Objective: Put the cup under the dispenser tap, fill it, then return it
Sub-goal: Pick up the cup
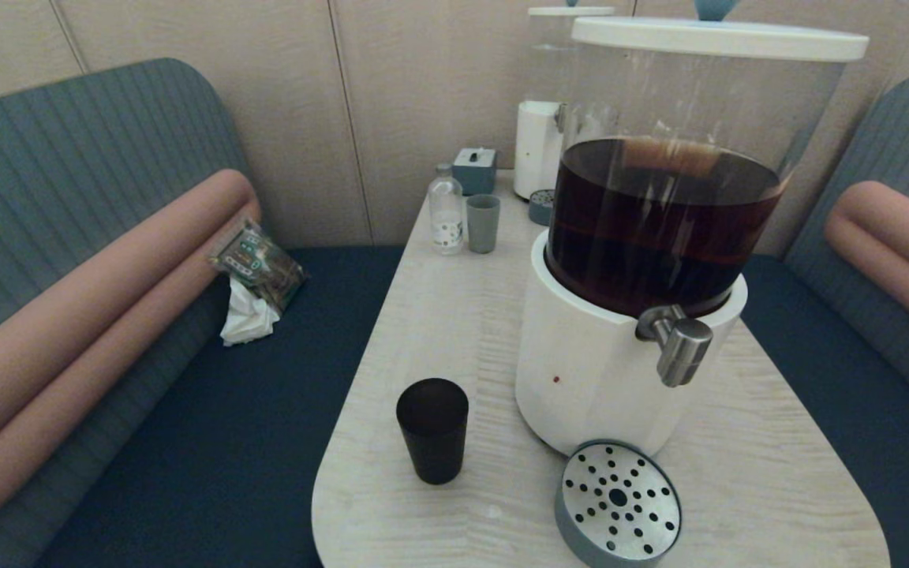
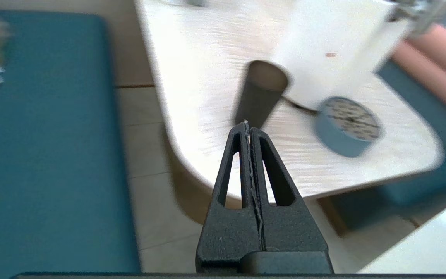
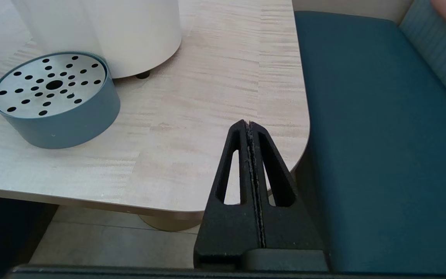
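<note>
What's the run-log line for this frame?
stage: pre-grasp | left gripper: shut, short of black cup | cup: upright on table, left of dispenser tap | right gripper: shut, parked

Cup [image 1: 432,430] matte black. Dispenser [image 1: 581,379] base white, liquid dark brown, tap [image 1: 679,347] brushed steel. Drip tray [image 1: 619,503] grey-blue, perforated silver top. Table [image 1: 454,315] pale woodgrain. Seat [image 1: 226,442] dark blue, bolsters salmon.

The cup [image 2: 261,93] and drip tray [image 2: 347,126] blur in the left wrist view.
</note>
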Robot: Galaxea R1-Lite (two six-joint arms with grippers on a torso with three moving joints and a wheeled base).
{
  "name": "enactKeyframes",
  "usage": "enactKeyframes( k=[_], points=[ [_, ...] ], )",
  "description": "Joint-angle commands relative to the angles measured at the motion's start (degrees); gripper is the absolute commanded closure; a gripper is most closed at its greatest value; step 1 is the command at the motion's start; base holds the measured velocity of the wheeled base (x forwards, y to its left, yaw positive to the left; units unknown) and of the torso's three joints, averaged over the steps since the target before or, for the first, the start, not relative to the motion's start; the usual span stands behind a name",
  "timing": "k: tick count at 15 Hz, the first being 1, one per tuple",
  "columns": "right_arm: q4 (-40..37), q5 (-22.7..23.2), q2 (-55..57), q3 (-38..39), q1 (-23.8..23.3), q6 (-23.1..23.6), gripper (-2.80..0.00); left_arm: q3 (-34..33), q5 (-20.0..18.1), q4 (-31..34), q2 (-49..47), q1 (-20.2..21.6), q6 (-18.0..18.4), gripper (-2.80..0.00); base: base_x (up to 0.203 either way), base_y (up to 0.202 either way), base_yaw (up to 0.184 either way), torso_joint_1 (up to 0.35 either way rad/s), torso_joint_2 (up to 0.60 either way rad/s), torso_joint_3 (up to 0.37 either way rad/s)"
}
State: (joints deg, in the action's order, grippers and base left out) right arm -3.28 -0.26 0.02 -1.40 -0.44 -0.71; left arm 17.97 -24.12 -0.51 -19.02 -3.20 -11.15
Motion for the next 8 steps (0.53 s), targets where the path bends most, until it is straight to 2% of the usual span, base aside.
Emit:
enactKeyframes(
  k=[1,6,8],
  points=[
    [-0.1,0.0,-0.1,0.0,0.0,0.0,0.00,0.1,-1.7,-3.5,-8.2,-0.4,-0.1,0.00,0.000,0.000,0.000,0.000,0.00,0.000],
    [-0.1,0.0,-0.1,0.0,0.0,0.0,0.00,-0.8,-4.3,-24.3,-28.8,-0.5,0.8,0.00,0.000,0.000,0.000,0.000,0.00,0.000],
    [-0.1,0.0,-0.1,0.0,0.0,0.0,0.00,-1.7,-4.5,-35.1,-37.6,-0.5,1.9,0.00,0.000,0.000,0.000,0.000,0.00,0.000]
  ],
)
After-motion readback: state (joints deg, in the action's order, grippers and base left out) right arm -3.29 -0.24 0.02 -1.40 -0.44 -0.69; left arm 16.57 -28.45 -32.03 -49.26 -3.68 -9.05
